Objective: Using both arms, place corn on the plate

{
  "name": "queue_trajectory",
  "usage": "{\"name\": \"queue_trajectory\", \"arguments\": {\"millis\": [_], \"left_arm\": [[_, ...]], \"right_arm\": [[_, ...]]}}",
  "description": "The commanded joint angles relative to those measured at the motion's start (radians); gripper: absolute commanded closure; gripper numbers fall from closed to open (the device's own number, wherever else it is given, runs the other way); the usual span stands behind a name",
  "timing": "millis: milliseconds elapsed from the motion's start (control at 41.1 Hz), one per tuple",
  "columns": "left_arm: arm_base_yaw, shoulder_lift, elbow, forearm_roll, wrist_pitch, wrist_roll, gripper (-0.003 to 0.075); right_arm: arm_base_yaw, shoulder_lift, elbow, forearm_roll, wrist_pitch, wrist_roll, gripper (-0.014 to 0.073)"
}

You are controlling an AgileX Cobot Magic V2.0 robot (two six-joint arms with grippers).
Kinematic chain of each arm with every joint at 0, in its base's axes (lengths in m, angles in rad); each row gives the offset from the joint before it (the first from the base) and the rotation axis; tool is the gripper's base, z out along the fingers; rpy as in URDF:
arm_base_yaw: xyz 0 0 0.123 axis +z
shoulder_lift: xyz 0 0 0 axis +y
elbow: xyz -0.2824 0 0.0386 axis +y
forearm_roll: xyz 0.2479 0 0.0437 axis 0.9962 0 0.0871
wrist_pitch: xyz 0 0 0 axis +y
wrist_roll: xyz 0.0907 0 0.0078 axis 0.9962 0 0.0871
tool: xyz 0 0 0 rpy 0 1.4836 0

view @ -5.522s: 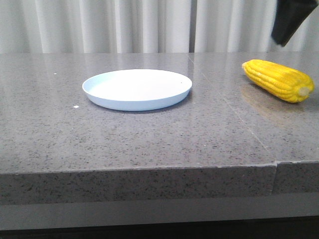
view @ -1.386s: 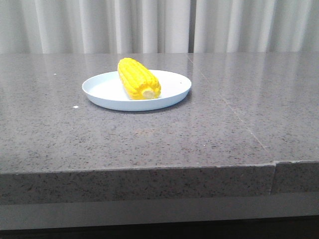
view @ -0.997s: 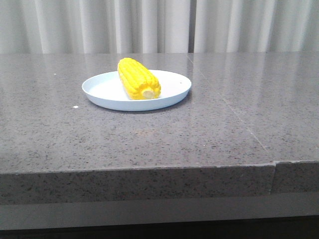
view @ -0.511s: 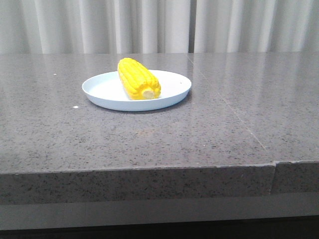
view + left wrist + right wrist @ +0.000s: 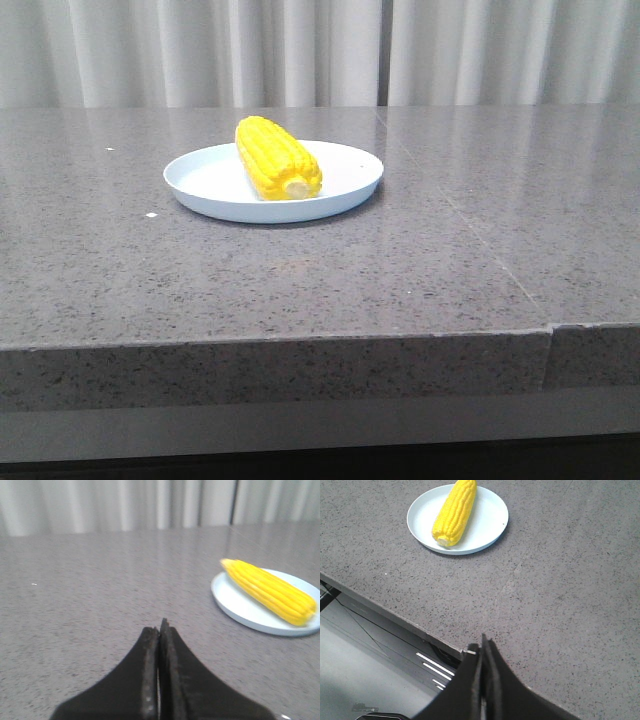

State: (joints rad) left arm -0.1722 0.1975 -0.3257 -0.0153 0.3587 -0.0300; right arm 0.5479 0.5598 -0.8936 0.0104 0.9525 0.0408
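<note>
The yellow corn (image 5: 277, 158) lies on the pale blue plate (image 5: 350, 183) on the grey stone table, its pale stub end toward the camera. Corn (image 5: 270, 591) and plate (image 5: 235, 610) also show in the left wrist view, and corn (image 5: 454, 512) and plate (image 5: 487, 525) in the right wrist view. My left gripper (image 5: 159, 629) is shut and empty, high over the table well off to one side of the plate. My right gripper (image 5: 482, 649) is shut and empty above the table's front edge, far from the plate. Neither gripper shows in the front view.
The grey speckled table (image 5: 300, 280) has a seam line (image 5: 470, 235) running toward its front right. White curtains (image 5: 300, 50) hang behind. Beyond the table's front edge, the floor and a metal frame (image 5: 395, 650) show below my right gripper.
Over five seconds ago the corn lay on the table at the right with a gripper above it; now it lies on the plate. Neither corn nor plate has moved in the last second and a half.
</note>
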Motion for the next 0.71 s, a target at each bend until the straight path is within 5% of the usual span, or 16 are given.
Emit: {"name": "queue_trajectory", "arguments": {"millis": [0, 316, 681], "left_arm": [[0.061, -0.07, 0.072, -0.019, -0.181, -0.007, 0.074], [0.135, -0.223, 0.337, -0.043, -0.428, -0.007, 0.074], [0.135, -0.223, 0.335, -0.028, -0.416, -0.007, 0.074]], "right_arm": [[0.001, 0.003, -0.026, -0.01, -0.066, -0.008, 0.0662], [0.001, 0.003, -0.026, -0.01, -0.066, -0.008, 0.0662], [0.001, 0.004, -0.026, -0.01, -0.063, -0.008, 0.0662]]}}
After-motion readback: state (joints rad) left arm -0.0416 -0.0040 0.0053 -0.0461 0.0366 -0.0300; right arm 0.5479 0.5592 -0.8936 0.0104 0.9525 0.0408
